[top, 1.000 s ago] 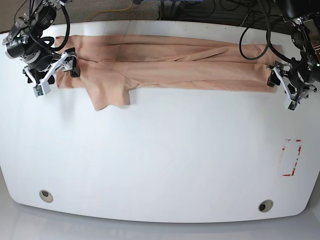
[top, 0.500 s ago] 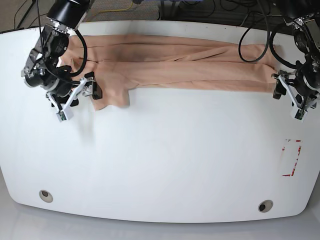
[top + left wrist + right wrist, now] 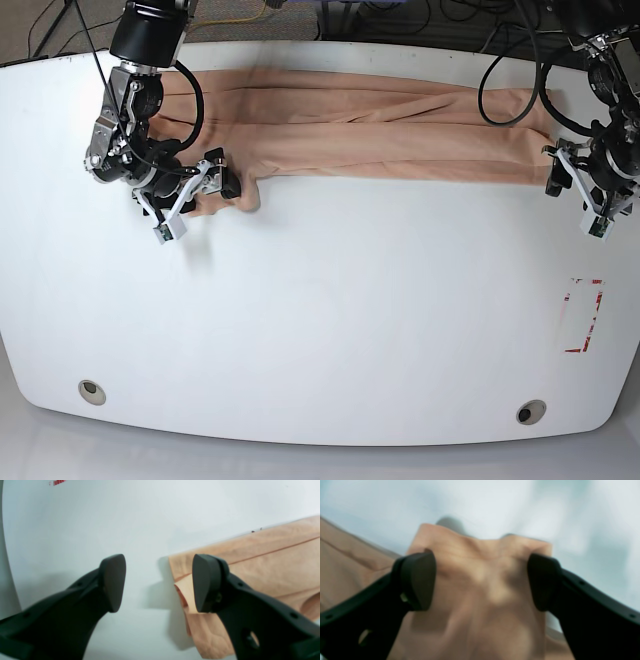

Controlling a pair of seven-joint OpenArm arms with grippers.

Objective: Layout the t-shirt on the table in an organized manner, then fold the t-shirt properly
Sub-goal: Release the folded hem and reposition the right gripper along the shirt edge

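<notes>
A peach t-shirt (image 3: 380, 125) is lying in a long folded band across the far side of a glossy white worktop (image 3: 330, 320), running nearly from one side to the other. One short sleeve (image 3: 482, 580) is sticking out from the band toward the near edge.

The right gripper (image 3: 195, 190) is hovering over that sleeve with its jaws standing wide open, one black pad on either side of the cloth and nothing pinched between them. The wrist picture here is blurred.

The left gripper (image 3: 585, 195) is sitting at the opposite end of the band, its jaws also spread apart and holding nothing. One pad is over bare worktop and the other over the shirt's layered corner (image 3: 190, 590).

A red-marked rectangle (image 3: 583, 315) is showing on the worktop near the left arm, and two small round holes (image 3: 92, 391) are lying along the near edge.
</notes>
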